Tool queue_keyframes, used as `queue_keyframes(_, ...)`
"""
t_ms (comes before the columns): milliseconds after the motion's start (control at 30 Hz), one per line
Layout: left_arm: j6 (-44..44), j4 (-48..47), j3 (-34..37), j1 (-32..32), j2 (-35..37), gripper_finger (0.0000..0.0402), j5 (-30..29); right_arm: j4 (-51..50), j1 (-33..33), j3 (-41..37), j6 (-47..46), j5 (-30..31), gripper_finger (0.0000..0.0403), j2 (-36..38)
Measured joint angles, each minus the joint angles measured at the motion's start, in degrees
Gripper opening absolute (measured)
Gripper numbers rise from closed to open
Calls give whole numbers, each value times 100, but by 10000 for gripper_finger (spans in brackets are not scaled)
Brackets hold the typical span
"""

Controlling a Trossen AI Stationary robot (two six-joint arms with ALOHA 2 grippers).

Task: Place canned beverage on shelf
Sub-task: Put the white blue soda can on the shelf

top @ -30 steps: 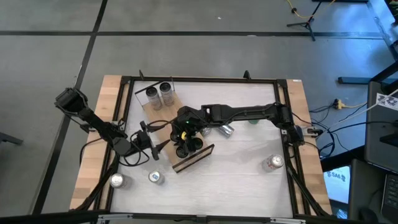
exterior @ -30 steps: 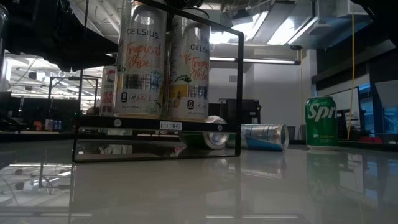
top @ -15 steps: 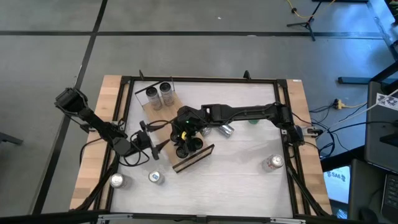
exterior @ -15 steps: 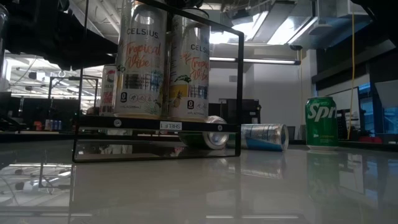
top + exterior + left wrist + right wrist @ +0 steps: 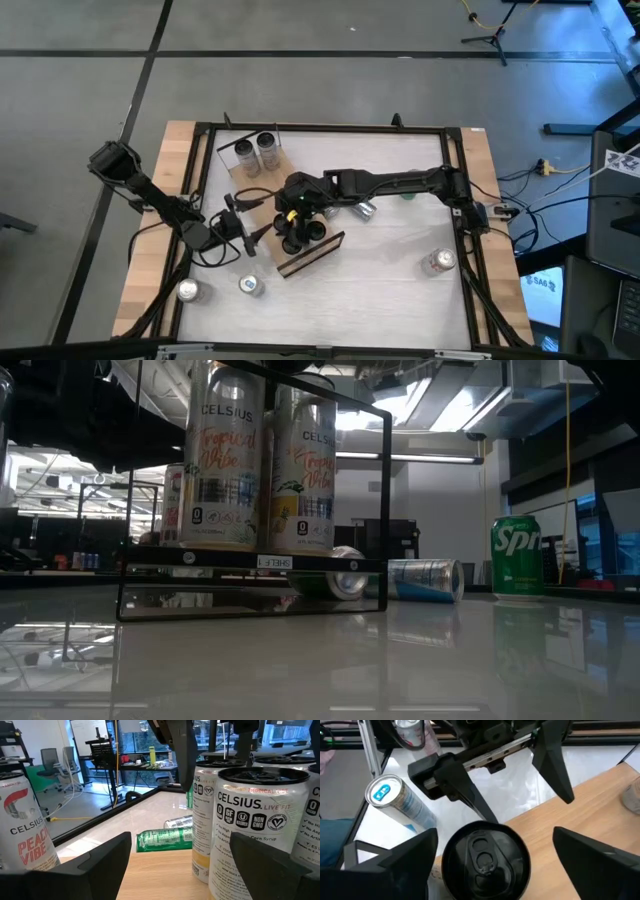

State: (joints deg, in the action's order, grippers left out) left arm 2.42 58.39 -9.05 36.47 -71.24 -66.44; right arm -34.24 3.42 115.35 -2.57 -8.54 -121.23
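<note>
Right gripper (image 5: 485, 840) sits directly above the upright black-top Celsius can (image 5: 485, 855) on the shelf (image 5: 310, 255), jaws released and spread either side of it; exit is straight up along the can's axis. Left gripper (image 5: 175, 865) waits at shelf edge, jaws apart, empty. White tabletop (image 5: 390, 280), lab room behind.

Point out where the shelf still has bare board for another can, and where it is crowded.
Bare board lies on the shelf between the two cans at its far end and the black-topped cans near the front lip. That front cluster is crowded: the right gripper hangs open over it and the left gripper is alongside.
</note>
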Motion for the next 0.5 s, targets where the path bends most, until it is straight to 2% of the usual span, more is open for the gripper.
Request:
queue_keyframes(300, 0, -4, 0, -1, 2, 332, 4, 30, -8, 0, 61, -7, 389, 26)
queue_keyframes(500, -2, 14, -1, 0, 2, 332, 7, -38, -15, 0, 795, 72, 388, 373)
